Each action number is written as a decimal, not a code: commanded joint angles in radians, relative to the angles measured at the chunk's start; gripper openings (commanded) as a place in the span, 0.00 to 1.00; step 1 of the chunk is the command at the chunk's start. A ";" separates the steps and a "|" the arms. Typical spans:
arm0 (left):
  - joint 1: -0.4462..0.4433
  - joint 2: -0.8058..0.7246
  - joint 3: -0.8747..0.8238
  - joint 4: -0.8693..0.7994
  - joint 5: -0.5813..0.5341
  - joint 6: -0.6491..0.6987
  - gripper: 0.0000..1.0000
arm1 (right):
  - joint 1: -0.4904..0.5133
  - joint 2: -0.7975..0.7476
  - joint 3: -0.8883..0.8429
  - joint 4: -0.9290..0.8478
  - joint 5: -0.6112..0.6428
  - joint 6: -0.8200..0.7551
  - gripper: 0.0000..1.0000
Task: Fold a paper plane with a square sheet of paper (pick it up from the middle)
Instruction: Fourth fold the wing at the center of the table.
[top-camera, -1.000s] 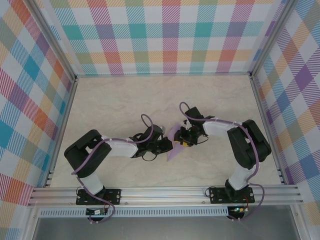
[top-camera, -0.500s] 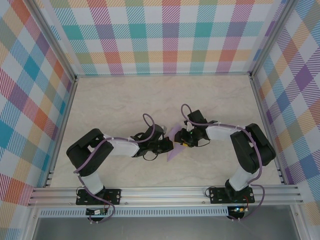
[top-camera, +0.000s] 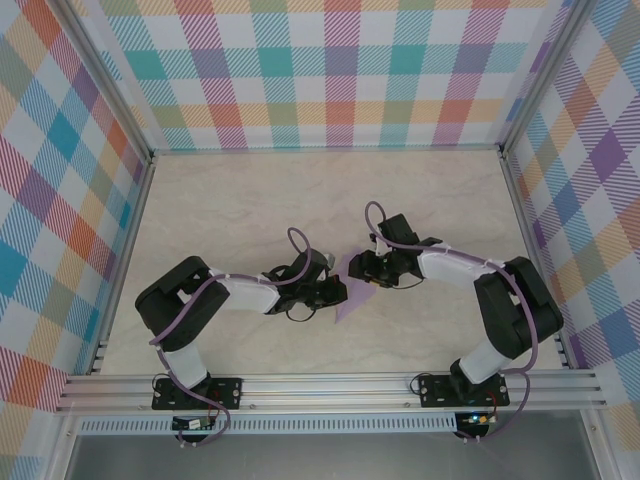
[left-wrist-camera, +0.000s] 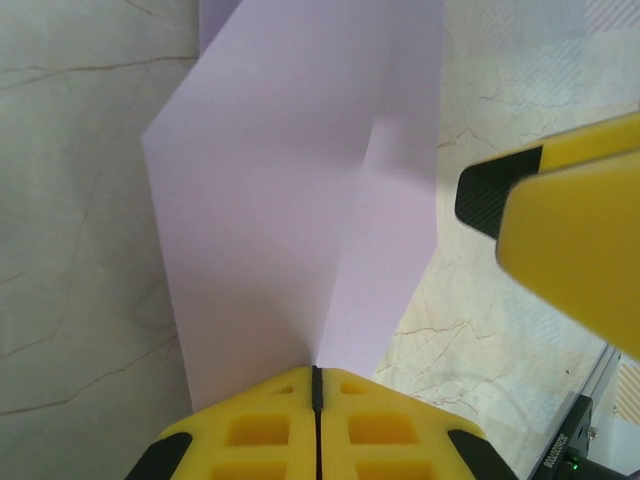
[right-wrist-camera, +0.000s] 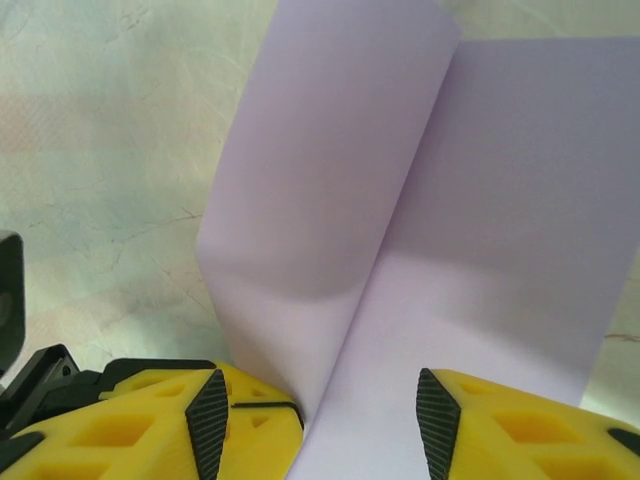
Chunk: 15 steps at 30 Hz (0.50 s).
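- the square sheet of paper (left-wrist-camera: 290, 200): lavender, bent along one middle crease, flaps spreading to either side. it lies between the two arms near the centre of the table (top-camera: 250, 200).
- left gripper (left-wrist-camera: 315, 385): clenched on the near end of the crease.
- right gripper (right-wrist-camera: 320, 400): released, jaws apart. the sheet's other end passes between its fingers (right-wrist-camera: 250, 420) unpinched.
- step in hand, as judged: forming the centre crease. no nose or wings yet.
- next move, as judged: the right gripper should close squarely on the fold line, with the left as anchor, so the thin paper creases without skewing.
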 joint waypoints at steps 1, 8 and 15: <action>0.008 0.010 0.029 0.006 0.021 0.021 0.06 | -0.001 0.042 0.051 -0.048 0.032 -0.031 0.59; 0.008 0.009 0.031 0.007 0.028 0.026 0.06 | 0.003 0.109 0.104 -0.071 0.037 -0.041 0.65; 0.008 0.003 0.033 0.008 0.032 0.028 0.06 | 0.015 0.155 0.141 -0.124 0.102 -0.042 0.67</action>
